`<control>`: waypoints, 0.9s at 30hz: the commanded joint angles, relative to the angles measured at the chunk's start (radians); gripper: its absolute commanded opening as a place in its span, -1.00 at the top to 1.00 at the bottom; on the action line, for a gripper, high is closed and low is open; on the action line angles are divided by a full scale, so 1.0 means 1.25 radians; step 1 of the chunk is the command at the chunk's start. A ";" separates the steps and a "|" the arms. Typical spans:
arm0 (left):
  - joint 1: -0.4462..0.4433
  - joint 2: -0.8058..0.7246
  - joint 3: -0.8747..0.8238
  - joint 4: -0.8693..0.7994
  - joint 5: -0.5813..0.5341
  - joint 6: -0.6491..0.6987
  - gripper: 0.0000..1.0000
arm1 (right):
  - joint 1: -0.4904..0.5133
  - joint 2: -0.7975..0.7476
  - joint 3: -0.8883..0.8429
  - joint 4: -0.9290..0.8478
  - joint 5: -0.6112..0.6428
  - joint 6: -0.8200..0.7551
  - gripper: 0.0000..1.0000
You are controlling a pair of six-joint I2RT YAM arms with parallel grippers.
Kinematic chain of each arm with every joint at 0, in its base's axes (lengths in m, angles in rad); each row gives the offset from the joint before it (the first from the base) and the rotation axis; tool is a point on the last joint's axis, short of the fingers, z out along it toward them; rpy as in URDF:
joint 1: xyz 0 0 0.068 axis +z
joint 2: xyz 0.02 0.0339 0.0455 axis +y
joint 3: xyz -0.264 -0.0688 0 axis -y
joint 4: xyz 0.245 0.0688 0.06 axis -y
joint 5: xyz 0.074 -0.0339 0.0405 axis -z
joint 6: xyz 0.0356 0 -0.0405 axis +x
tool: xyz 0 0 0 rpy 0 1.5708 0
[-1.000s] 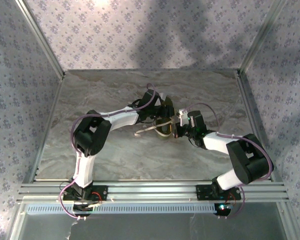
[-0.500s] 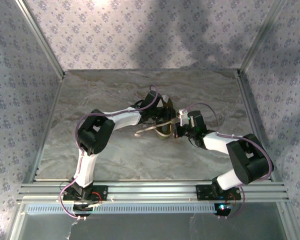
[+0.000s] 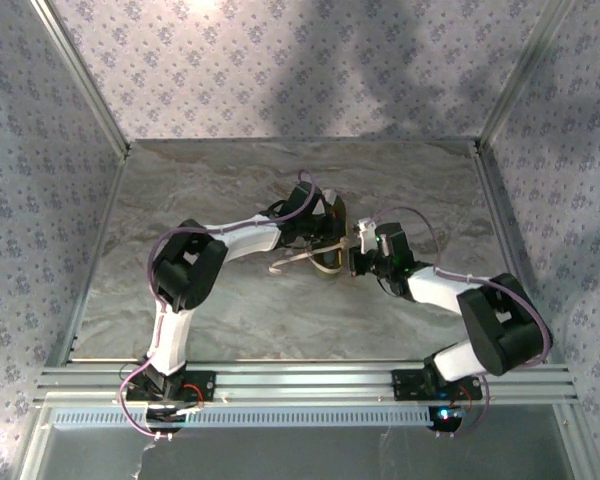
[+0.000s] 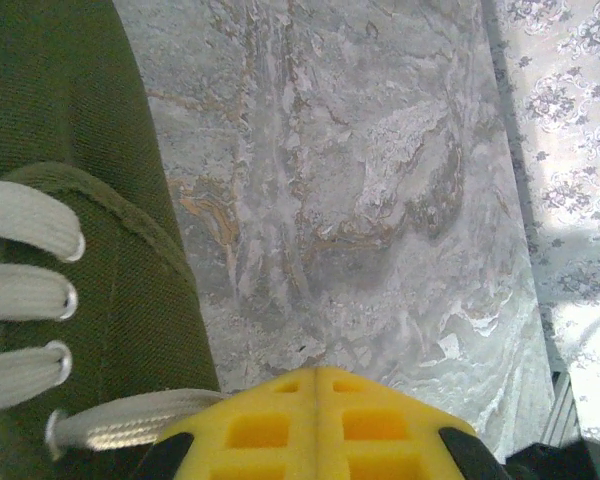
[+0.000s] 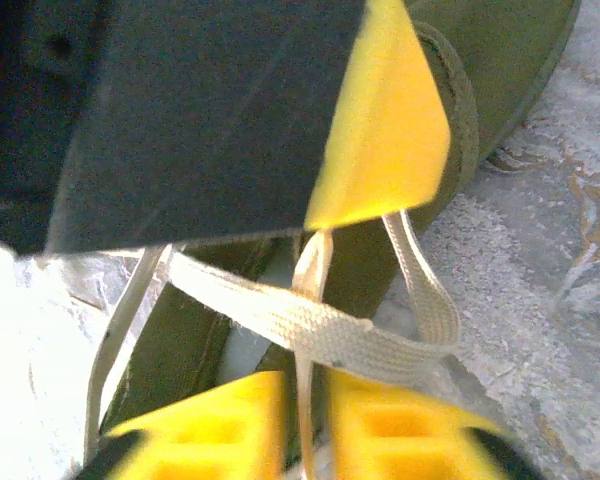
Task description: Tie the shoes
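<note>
The olive-green shoe [image 3: 331, 256] lies mid-table between both arms; its canvas [image 4: 70, 130] and white laced eyelets [image 4: 20, 290] fill the left of the left wrist view. My left gripper [image 4: 317, 378] is over the shoe, its yellow fingers pressed together, and a lace [image 4: 120, 425] runs in under them. In the right wrist view a left finger [image 5: 380, 130] hangs above a crossed lace [image 5: 320, 330] with a loop [image 5: 425, 300] dangling from it. My right gripper [image 5: 305, 390] stands slightly open, a thin lace strand passing loosely through the gap.
The grey marbled tabletop [image 3: 220, 190] is ringed by patterned walls [image 3: 280, 60] and metal frame posts [image 3: 495, 200]. A loose lace end [image 3: 283, 266] trails left of the shoe. The aluminium rail [image 3: 310, 380] holds both arm bases.
My left gripper has closed fully on the lace near the shoe. My right gripper, shut before, has parted slightly and shifted a little away from the shoe.
</note>
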 commanded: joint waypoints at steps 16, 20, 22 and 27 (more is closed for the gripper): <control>-0.007 -0.216 -0.035 0.001 -0.064 0.101 1.00 | 0.024 -0.306 0.031 -0.171 0.193 0.028 -0.66; -0.011 -0.228 -0.033 -0.008 -0.063 0.111 1.00 | 0.022 -0.298 0.063 -0.186 0.129 0.012 -0.50; -0.011 -0.229 -0.033 -0.004 -0.062 0.104 1.00 | 0.020 -0.273 0.080 -0.194 0.106 -0.006 -0.35; -0.010 -0.231 -0.027 -0.008 -0.055 0.085 1.00 | 0.010 -0.196 0.108 -0.154 0.050 -0.044 -0.12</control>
